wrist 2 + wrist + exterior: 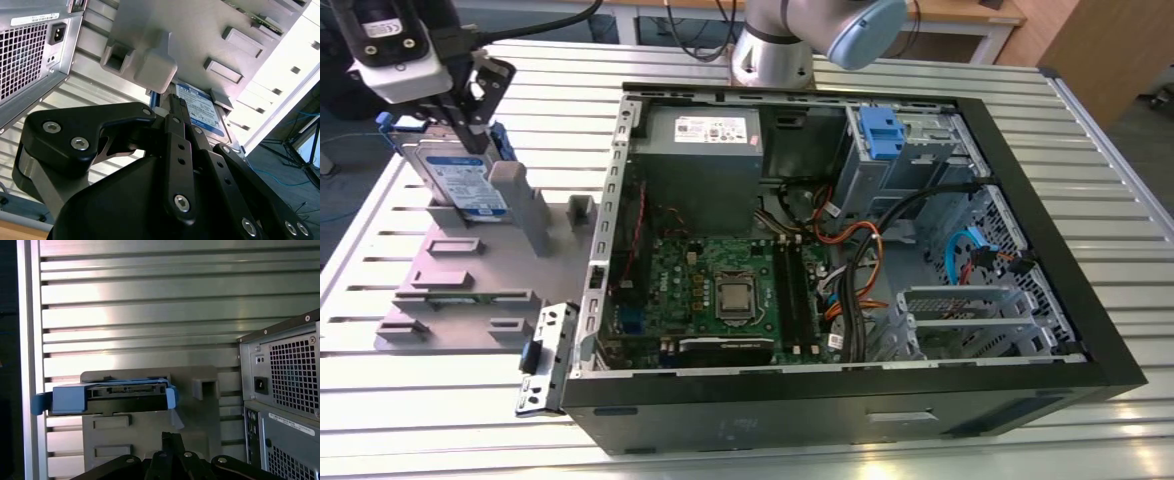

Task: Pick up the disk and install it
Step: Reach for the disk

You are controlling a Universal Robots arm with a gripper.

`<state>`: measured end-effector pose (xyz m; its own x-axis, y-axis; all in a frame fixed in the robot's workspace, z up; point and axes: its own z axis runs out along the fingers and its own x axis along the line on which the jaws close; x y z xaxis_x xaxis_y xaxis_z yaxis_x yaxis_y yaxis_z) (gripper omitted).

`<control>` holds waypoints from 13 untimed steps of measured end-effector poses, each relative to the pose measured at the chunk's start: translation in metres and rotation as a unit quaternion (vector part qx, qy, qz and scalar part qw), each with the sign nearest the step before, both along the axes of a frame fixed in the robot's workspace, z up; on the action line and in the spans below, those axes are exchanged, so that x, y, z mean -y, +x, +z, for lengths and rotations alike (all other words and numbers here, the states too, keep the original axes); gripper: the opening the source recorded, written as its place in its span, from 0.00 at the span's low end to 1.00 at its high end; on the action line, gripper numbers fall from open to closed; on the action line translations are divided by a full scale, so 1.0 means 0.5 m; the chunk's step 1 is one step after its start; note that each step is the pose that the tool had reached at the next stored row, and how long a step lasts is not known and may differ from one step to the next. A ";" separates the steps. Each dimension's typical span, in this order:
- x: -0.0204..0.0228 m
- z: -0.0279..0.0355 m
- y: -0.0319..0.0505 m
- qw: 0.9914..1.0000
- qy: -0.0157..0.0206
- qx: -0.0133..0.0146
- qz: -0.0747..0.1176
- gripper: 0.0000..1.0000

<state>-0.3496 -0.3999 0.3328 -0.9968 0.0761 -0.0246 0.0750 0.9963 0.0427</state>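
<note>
The disk (460, 185) stands on edge in a grey holder block (467, 275) at the exterior view's left, beside the open computer case. It is silver with a white-and-blue label and a blue carrier frame. My gripper (478, 125) hangs right over the disk's upper edge, near one end. In both wrist views its fingers lie close together with no gap between them, and it looks shut. The second wrist view has the gripper (176, 102) tips next to the disk's label (202, 110). In the first wrist view the disk (110, 397) shows edge-on just beyond the gripper (170, 436). I cannot tell whether they touch.
The open computer case (1067, 300) lies on the slatted metal table (1121, 130), with a motherboard (720, 290), cables and a grey power-supply box (700, 150) inside. A blue-fronted drive bay (881, 135) sits at the case's far corner. The arm's base (774, 50) stands behind the case.
</note>
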 end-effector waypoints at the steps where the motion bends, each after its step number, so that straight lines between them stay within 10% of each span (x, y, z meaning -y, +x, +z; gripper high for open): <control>1: 0.0000 0.000 -0.001 1.000 0.000 0.000 0.000 0.11; 13: 0.0000 0.000 -0.013 1.000 0.000 0.000 0.000 0.11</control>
<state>-0.3562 -0.3999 0.3326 -0.9968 0.0761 -0.0250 0.0750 0.9963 0.0428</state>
